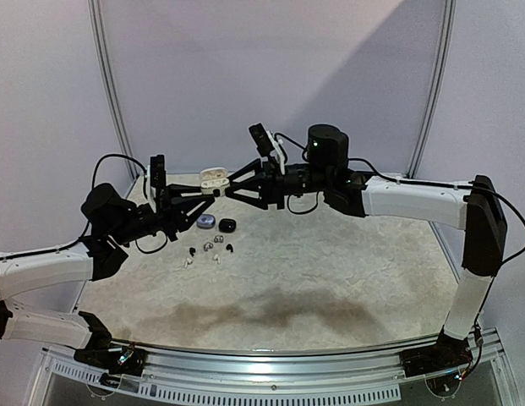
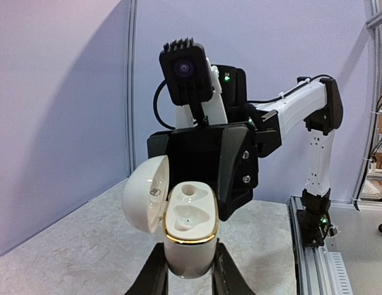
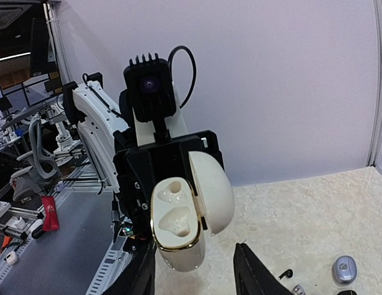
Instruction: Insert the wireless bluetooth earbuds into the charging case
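- Charging case [image 2: 189, 246]: white, pebble-shaped, with a gold rim [image 2: 191, 237] round its mouth. It is held upright above the table, at the far side of the workspace between the two wrists.
- Lid [image 2: 144, 193]: hinged open and swung back to one side, with a small logo on its inner face. Two moulded white sockets show in the case top.
- Left gripper [image 2: 191, 273]: its black fingers pinch the lower body of the charging case, one on each side.
- Right gripper [image 3: 195, 261]: it faces the left gripper head-on, with its fingers spread apart. The case sits near the gap between them. One finger is close beside the case's lower edge and the other stands clear of it. No grip on the case is visible.
- Wireless bluetooth earbuds [image 1: 208, 248]: a loose cluster of tiny pieces, some pale and some dark, lying on the table below and in front of the raised case. They are apart from both grippers. One black earbud [image 3: 286, 272] shows at the bottom of the right wrist view.
- Blue-grey case [image 1: 206, 222]: small and rounded, closed, lying on the table just behind the earbud cluster.
- Black case [image 1: 226, 225]: just beside the blue-grey one, on its right in the top view.
- Table [image 1: 330, 271]: a pale, mottled surface with a dark shadow band across the near half.
- Backdrop: plain pale walls behind the table.
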{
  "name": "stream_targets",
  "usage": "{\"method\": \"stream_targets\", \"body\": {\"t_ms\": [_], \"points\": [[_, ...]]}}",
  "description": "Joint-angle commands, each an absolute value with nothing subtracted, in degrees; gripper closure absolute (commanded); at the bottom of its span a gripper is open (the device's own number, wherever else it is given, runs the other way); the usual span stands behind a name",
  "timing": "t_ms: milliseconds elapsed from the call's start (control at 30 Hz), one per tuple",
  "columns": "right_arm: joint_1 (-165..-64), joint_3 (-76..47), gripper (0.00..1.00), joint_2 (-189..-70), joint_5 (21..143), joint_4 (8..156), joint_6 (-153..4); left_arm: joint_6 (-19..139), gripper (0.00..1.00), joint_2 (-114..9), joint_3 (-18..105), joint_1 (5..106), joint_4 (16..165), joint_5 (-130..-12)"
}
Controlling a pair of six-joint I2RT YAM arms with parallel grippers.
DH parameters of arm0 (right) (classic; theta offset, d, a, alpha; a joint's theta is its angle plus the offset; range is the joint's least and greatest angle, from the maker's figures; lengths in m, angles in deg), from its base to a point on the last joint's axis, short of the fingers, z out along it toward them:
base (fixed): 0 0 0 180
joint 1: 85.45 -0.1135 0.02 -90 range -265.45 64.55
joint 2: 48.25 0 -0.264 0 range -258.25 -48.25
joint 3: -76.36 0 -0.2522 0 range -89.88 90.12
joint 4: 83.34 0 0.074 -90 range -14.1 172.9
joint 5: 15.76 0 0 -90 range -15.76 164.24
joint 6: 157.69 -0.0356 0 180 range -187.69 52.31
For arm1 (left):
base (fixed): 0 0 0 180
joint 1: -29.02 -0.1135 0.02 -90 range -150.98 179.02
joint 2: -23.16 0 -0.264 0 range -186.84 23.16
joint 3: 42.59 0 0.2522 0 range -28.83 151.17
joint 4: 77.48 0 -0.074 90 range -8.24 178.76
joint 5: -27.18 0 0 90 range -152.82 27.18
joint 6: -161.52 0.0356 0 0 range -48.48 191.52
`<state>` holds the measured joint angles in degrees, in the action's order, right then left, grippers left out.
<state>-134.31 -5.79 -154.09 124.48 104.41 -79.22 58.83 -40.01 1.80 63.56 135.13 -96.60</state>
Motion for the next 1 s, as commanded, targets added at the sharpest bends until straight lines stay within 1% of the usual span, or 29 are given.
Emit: {"method": "stream_targets", "body": {"t_ms": [0, 100, 200, 367, 433, 733, 900, 967], "points": [[-134.89, -6.32, 0.59, -154.63, 125.71, 109.01, -82.62, 59.12, 1.00, -40.85, 2.70, 64.44, 134.85, -96.21], [-134.84, -6.06, 0.63, -155.34, 126.23, 109.63, -83.82, 59.22, 1.00, -40.83, 2.76, 64.52, 135.07, -96.17], [-134.91, -5.74, 0.63, -155.71, 126.60, 109.69, -84.12, 59.22, 1.00, -40.92, 2.83, 64.61, 135.45, -95.98], [-134.88, -5.76, 0.57, -156.20, 126.54, 108.85, -83.79, 59.18, 1.00, -41.04, 2.96, 64.70, 136.42, -95.44], [-134.86, -5.90, 0.56, -156.41, 126.62, 109.25, -84.07, 59.24, 1.00, -41.17, 3.07, 64.70, 136.47, -95.50], [-135.24, -5.34, 0.61, -157.16, 126.86, 110.50, -84.90, 59.28, 1.00, -41.39, 3.13, 64.87, 136.79, -95.21], [-135.32, -5.24, 0.56, -158.14, 126.80, 110.42, -85.47, 59.60, 1.00, -41.48, 3.12, 64.95, 137.21, -95.25], [-135.31, -5.33, 0.56, -158.28, 126.71, 110.45, -85.46, 59.76, 1.00, -41.47, 3.23, 64.96, 137.27, -95.45]]}}
